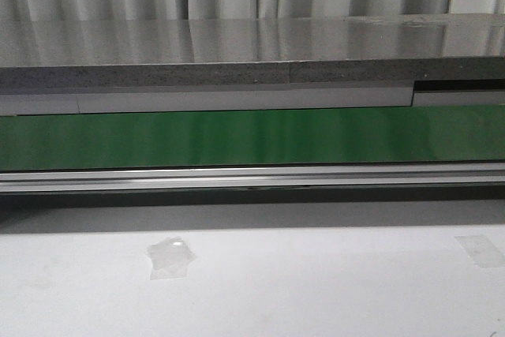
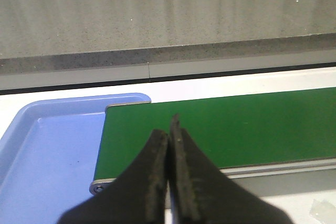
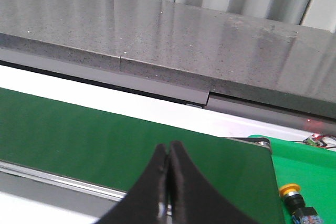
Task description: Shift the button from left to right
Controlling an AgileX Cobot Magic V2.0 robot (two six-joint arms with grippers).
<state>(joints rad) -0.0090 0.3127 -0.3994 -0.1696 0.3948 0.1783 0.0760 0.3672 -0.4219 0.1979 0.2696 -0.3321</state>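
The button shows only in the right wrist view: a yellow-orange cap on a black body with bluish marks, on a bright green surface past the end of the dark green belt. My right gripper is shut and empty above the belt, well apart from the button. My left gripper is shut and empty above the other end of the belt, next to a blue tray. No button shows in the front or left wrist views. Neither gripper shows in the front view.
The dark green conveyor belt runs across the front view, with a metal rail along its near edge. A grey stone counter lies behind it. White table with tape patches lies in front.
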